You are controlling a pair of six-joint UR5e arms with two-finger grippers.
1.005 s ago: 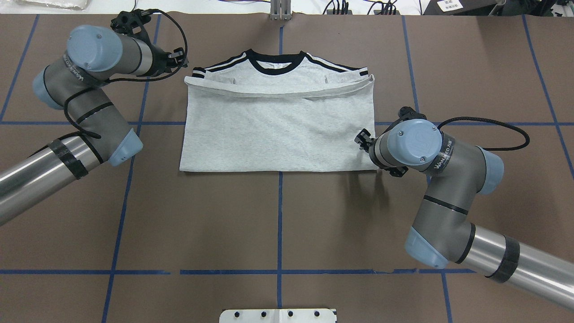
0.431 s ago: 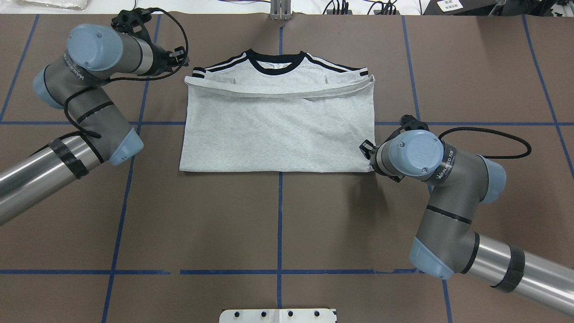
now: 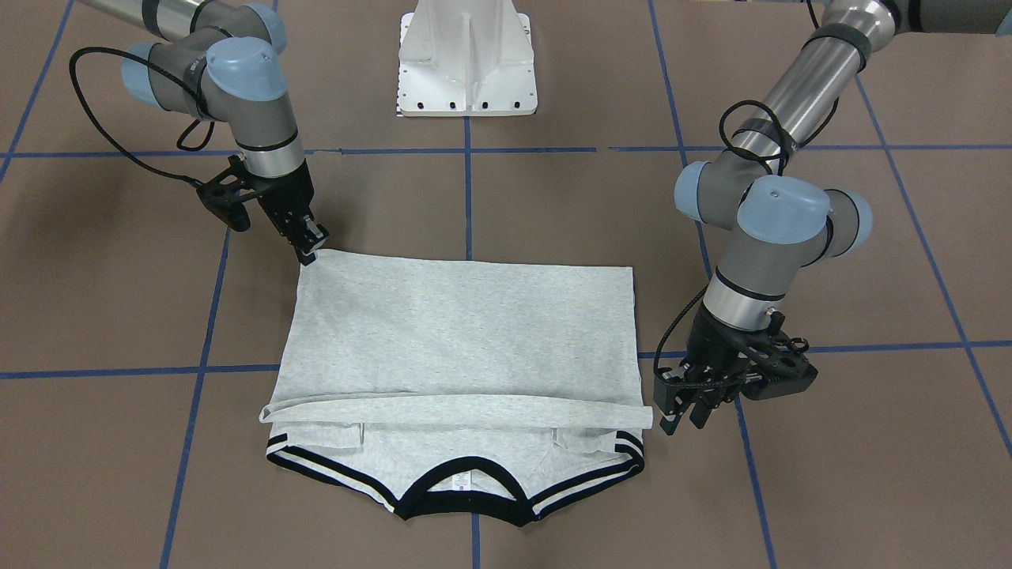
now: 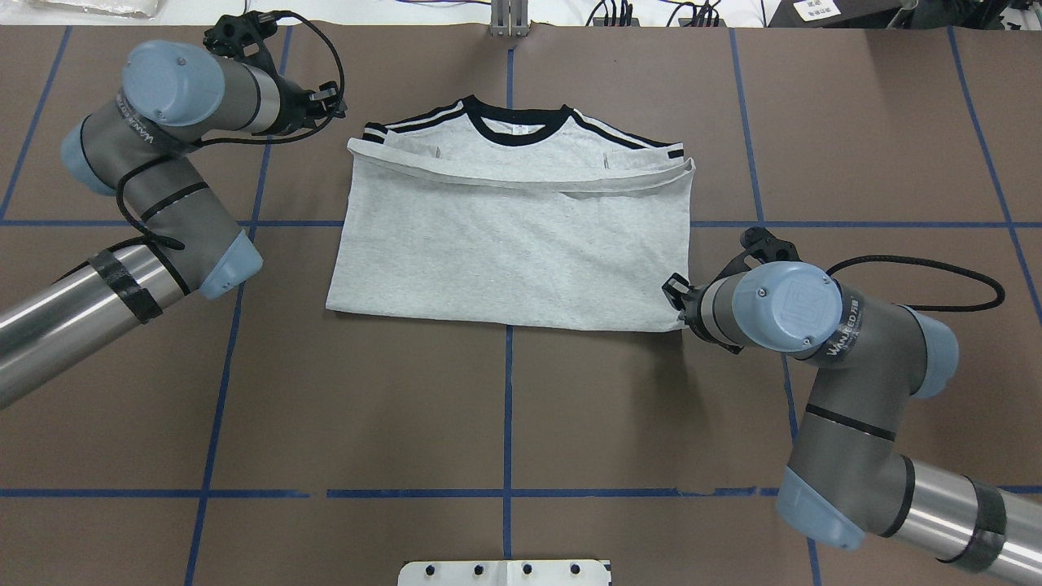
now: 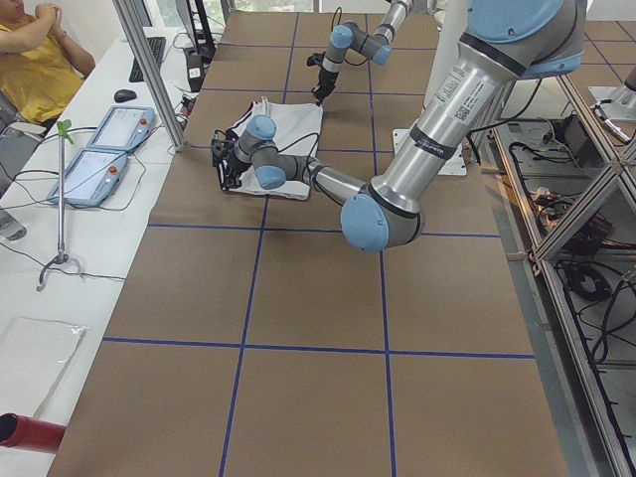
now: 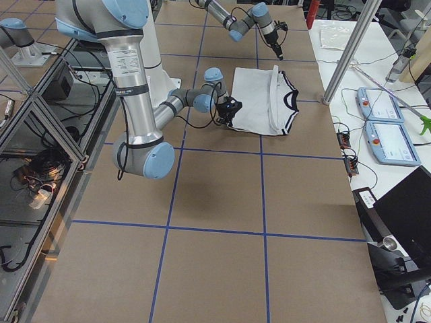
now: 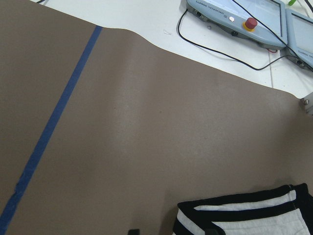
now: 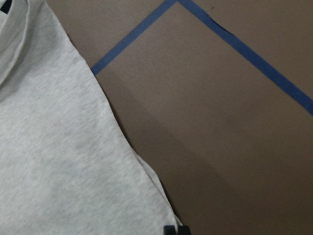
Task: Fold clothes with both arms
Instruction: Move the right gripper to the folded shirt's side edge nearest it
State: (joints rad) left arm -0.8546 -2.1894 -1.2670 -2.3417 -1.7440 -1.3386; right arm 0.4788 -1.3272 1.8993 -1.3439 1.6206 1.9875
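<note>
The grey T-shirt (image 3: 466,332) lies flat on the brown table, its lower half folded up over the chest, the black collar (image 4: 514,126) at the far edge. The print is hidden. My right gripper (image 3: 311,246) is shut on the shirt's near right corner, which also shows in the right wrist view (image 8: 161,215). My left gripper (image 3: 681,412) is open and empty, just beside the shirt's left sleeve end and apart from it. The striped sleeve (image 7: 254,215) shows at the bottom of the left wrist view.
The white base pedestal (image 3: 468,59) stands at the robot's side of the table. Blue tape lines (image 4: 508,407) cross the brown mat. Two teach pendants (image 5: 109,149) and a metal post (image 5: 149,70) stand past the far edge. A person in yellow (image 5: 35,60) sits there.
My right gripper has moved toward the robot and a little rightward with the shirt's corner. Most of the shirt has shifted right and skewed. The left arm has barely moved.
</note>
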